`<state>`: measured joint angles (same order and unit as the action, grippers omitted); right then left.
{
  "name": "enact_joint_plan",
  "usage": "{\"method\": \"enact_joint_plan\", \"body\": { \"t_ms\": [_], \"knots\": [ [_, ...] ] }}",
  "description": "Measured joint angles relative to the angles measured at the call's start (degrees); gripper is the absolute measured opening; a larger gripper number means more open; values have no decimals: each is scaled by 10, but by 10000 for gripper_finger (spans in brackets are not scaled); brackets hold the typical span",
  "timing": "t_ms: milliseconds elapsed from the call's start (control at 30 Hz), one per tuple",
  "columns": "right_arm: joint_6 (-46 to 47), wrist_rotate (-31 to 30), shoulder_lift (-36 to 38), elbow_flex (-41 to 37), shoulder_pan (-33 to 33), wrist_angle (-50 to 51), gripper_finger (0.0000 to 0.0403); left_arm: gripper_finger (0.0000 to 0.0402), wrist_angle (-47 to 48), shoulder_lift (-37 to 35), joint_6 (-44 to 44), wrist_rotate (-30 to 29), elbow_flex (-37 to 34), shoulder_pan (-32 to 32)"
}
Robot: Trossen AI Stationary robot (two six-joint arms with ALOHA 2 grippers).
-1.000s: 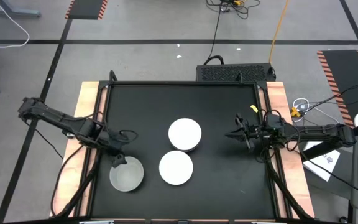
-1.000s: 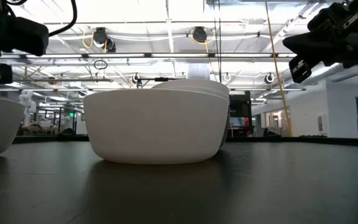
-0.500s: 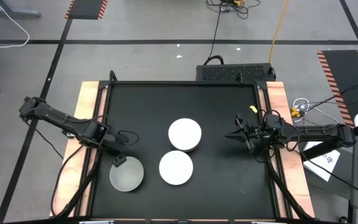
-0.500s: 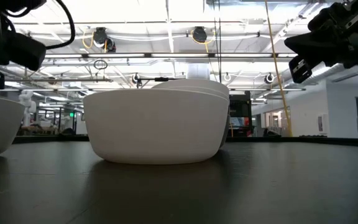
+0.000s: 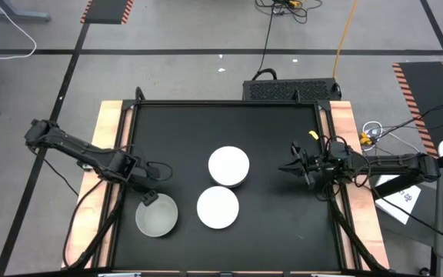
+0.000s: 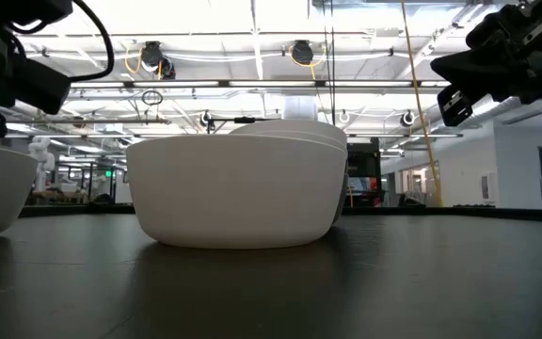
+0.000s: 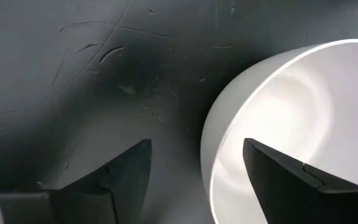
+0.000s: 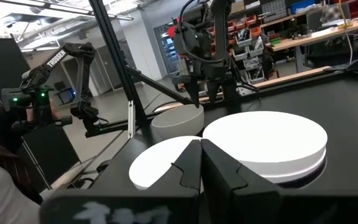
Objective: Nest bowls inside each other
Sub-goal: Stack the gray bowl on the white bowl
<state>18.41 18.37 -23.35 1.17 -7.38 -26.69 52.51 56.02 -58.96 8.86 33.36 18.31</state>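
Black-topped bench (image 5: 283,223) w/ pale wooden side strips, seen from above, two dark robot arms reaching in from its left and right edges.

Three bowl items on the bench. A pale grey, translucent-looking round bowl (image 5: 157,216) sits upright and open near the front-left corner. Just to its right, toward the front edge, is a white round bowl standing upright. Behind that one, near the bench centre, is a white round bowl stack (image 5: 228,167), also upright, w/ a second rim showing under the top one; it appears to touch or nearly touch the front white bowl. How many bowls are nested in it can't be told.

Left hand (image 5: 147,198) hangs at the back-left rim of the grey bowl, fingers spread. In the left wrist view its two dark fingers (image 7: 129,174) straddle the bowl's wall (image 7: 278,124), one outside and one over the inside, not pinching it.

Right hand (image 5: 286,166) is near the right edge of the bench, well apart from the bowls, pointing toward the stack, fingers pressed together and holding nothing. In the right wrist view its closed fingers (image 8: 201,163) face the two white items w/ the grey bowl (image 8: 177,123) beyond.
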Motion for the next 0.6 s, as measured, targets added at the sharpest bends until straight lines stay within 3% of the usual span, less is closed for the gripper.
{"method": "enact_joint_plan", "body": {
  "t_ms": [600],
  "knots": [
    [0, 0, 0, 0, 0, 2, 0, 254, -72, 67, 32, 1, 0, 0]
  ]
}}
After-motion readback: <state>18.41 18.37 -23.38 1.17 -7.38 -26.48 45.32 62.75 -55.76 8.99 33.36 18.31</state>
